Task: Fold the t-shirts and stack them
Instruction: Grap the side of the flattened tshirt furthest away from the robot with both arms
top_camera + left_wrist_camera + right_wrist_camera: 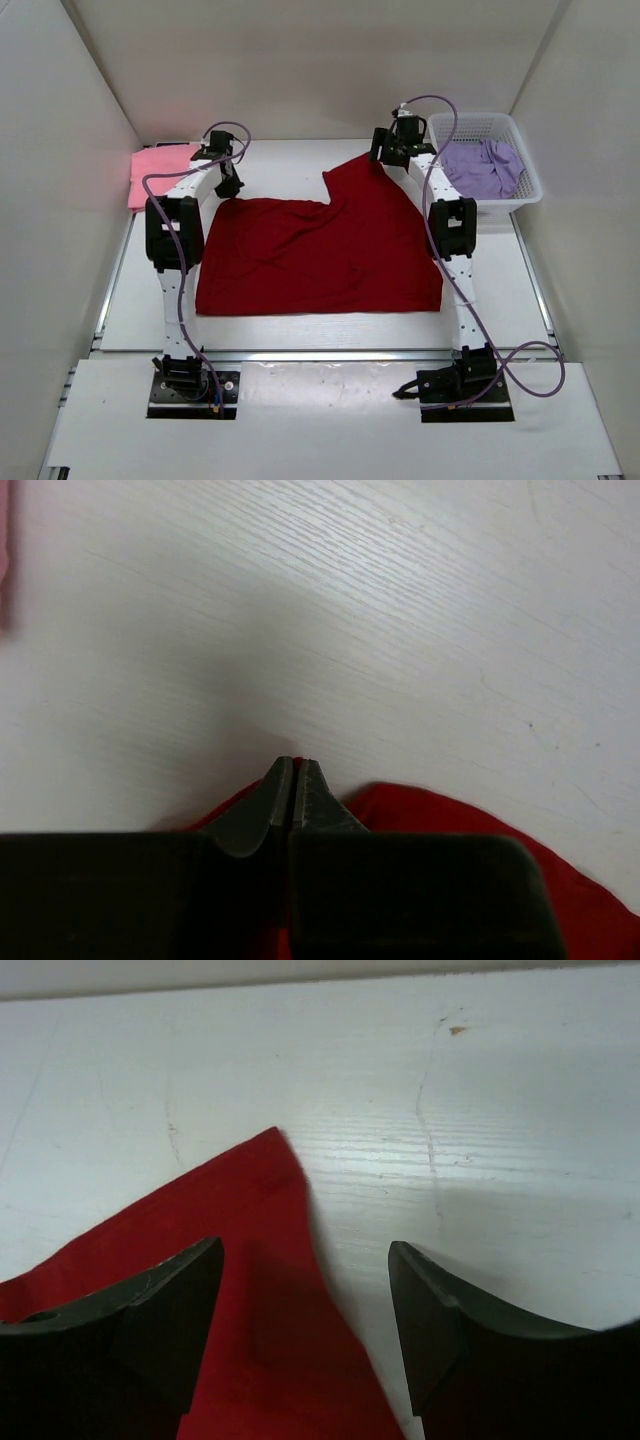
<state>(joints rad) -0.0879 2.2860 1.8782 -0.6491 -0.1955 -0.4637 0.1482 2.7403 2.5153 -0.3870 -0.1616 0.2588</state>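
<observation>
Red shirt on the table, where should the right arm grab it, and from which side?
Take the red shirt by its pointed far corner, from the right side, at a slant. That tip lies flat on the bare table, jutting out from the rest, just ahead of the open right fingers.

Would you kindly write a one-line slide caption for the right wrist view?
Right hand open over a pointed corner of the dark red cloth t-shirt lying on the white table.
</observation>
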